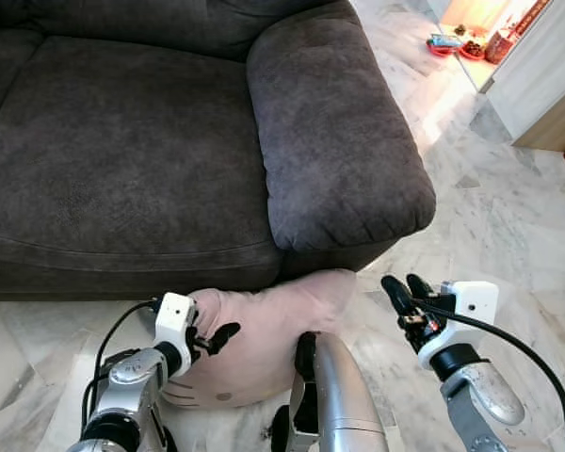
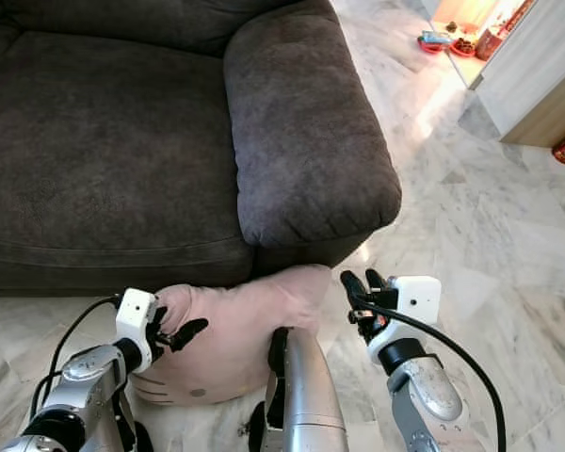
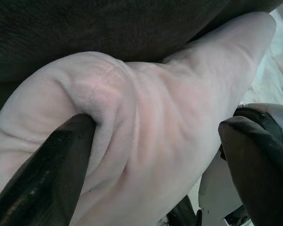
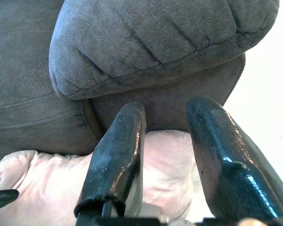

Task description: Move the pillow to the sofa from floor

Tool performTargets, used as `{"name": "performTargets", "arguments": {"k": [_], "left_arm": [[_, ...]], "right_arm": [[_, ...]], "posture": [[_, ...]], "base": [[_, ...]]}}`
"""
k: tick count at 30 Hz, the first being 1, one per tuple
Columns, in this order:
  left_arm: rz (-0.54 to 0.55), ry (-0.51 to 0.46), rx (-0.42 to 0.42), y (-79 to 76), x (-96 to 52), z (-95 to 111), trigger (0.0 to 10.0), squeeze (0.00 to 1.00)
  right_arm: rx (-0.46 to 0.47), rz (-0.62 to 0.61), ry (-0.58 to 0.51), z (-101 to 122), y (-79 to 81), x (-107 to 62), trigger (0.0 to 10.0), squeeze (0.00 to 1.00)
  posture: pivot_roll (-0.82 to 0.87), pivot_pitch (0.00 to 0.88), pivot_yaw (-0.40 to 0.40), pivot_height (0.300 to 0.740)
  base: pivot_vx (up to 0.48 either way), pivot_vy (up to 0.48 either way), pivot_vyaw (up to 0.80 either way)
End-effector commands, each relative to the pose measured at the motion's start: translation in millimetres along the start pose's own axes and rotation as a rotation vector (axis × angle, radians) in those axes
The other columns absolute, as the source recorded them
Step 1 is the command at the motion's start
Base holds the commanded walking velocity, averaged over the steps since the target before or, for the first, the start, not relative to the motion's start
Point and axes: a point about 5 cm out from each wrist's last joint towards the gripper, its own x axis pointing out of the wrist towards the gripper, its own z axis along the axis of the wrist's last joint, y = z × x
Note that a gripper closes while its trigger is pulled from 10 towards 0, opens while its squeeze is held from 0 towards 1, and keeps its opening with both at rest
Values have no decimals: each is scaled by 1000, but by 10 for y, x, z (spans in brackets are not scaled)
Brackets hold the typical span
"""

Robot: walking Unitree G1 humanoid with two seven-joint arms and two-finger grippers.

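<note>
Down on the marble floor, right up against the front of the sofa, lay the pillow, a pale pink, plush thing, soft and creased, with its far end tucked under the overhang of the sofa's right armrest. That sofa was dark grey, kind of suede-ish microfibre, with a broad flat seat cushion and a fat rounded arm.

The left tool was at the near-left end of the pillow, its two black fingers spread apart. From the left wrist view one finger was pressed into the fabric, bunching up a thick fold beside it, while the other stood off to the side and didn't seem to be touching, so not really a grip, more of a dig-in.

The right tool hovered to the right of the pillow, just off its far-right end, above the floor. Its glossy black fingers were parted with a gap between them and nothing in there, pointed toward the armrest's front and the pillow below it.

Floor was polished white-grey veined marble tile. Way off at far right stood a pale wooden cabinet.
</note>
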Motion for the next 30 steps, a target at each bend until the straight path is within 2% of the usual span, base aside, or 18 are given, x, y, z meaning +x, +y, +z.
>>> {"name": "performTargets", "arguments": {"k": [1, 2, 3, 7, 8, 11, 14, 17, 20, 25, 30], "left_arm": [[52, 36, 70, 15, -27, -7, 10000, 0], [201, -10, 191, 159, -119, 206, 10000, 0], [231, -27, 219, 180, -147, 266, 10000, 0], [234, -44, 233, 174, -164, 320, 10000, 0], [240, -56, 260, 165, -177, 371, 10000, 0], [229, -66, 262, 124, -187, 409, 10000, 0], [189, -38, 191, 32, -201, 345, 10000, 0], [153, -23, 159, -15, -211, 280, 10000, 0], [178, 47, 227, 39, -216, 194, 10000, 0], [246, 92, 300, 170, -236, 230, 10000, 0], [247, 70, 266, 205, -193, 256, 10000, 0]], "right_arm": [[-4, -21, 11, -3, -46, -44, 10000, 0], [6, -15, 15, -26, -13, -21, 10000, 0], [8, -13, 15, -31, -6, -16, 10000, 0], [10, -15, 14, -30, -8, -16, 10000, 0], [10, -15, 14, -33, -8, -17, 10000, 0], [10, -15, 15, -37, -8, -17, 10000, 0], [13, -14, 16, -43, 5, -7, 10000, 0], [14, -13, 15, -42, 12, -10, 10000, 0], [12, -15, 16, -41, 2, -26, 10000, 0], [10, -21, 15, -34, -15, -40, 10000, 0], [13, -18, 14, -38, 4, -30, 10000, 0]], "posture": [[-103, 238, -247, 513], [-105, 238, -246, 513], [-105, 238, -246, 513], [-103, 240, -245, 513], [-101, 241, -243, 513], [-101, 241, -243, 513], [-96, 240, -242, 513], [-99, 241, -243, 513], [-104, 240, -242, 513], [-102, 238, -241, 513], [-102, 237, -243, 513]], "base": [[0, 0, 0], [0, 0, 0], [0, 0, 0], [0, 0, 0], [0, 0, 0], [0, 0, 0], [0, 0, 0], [0, 0, 0], [0, 0, 0], [0, 0, 0], [0, 0, 0]]}}
